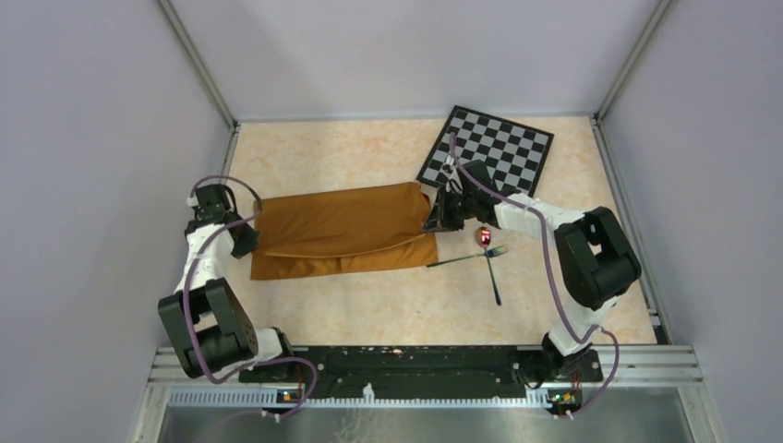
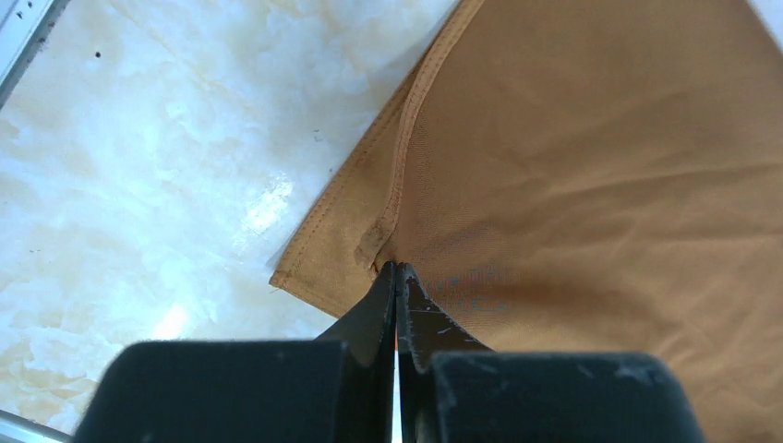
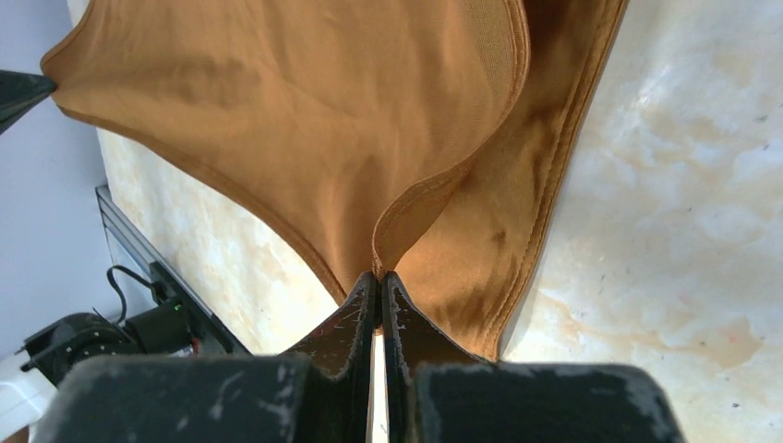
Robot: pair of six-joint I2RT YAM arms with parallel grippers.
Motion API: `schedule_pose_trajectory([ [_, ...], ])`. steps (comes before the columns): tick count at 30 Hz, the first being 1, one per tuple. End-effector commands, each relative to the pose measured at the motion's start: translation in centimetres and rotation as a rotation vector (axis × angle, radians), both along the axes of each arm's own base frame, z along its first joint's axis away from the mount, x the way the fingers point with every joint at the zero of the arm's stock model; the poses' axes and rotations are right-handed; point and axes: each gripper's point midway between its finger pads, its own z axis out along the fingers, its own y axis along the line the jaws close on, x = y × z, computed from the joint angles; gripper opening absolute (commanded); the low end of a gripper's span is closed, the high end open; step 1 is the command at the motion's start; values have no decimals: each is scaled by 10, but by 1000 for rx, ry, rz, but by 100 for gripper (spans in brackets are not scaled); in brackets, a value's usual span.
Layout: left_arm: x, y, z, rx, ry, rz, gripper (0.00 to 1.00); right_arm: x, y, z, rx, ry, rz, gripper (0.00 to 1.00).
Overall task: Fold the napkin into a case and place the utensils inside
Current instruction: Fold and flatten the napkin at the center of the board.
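The rust-brown napkin lies folded over itself in a long band across the middle of the table. At its left end, my left gripper is shut on the hemmed corner of the napkin's upper layer, lifted off the table. My right gripper is shut on the hem of the upper layer at the right end. The lower layer lies flat beneath. The thin dark fork and the spoon with a reddish bowl lie crossed on the table just right of the napkin.
A black-and-grey checkered board lies tilted at the back right, just behind my right gripper. Grey walls and metal rails enclose the marbled tabletop. The black base rail runs along the near edge.
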Motion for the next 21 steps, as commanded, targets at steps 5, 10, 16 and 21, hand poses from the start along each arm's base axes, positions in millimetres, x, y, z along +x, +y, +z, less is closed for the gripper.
schedule_pose_trajectory([
  [5,-8,1,-28,-17,85,2,0,-10,4,2,2,-16,4,0],
  [10,-15,0,-33,-22,116,17,0,-19,1,-8,-9,7,4,0],
  [16,-22,2,-25,-5,117,49,0,-19,-1,2,-7,-17,-2,0],
  [21,-30,7,-17,22,117,102,0,-22,-2,4,-2,-13,0,0],
])
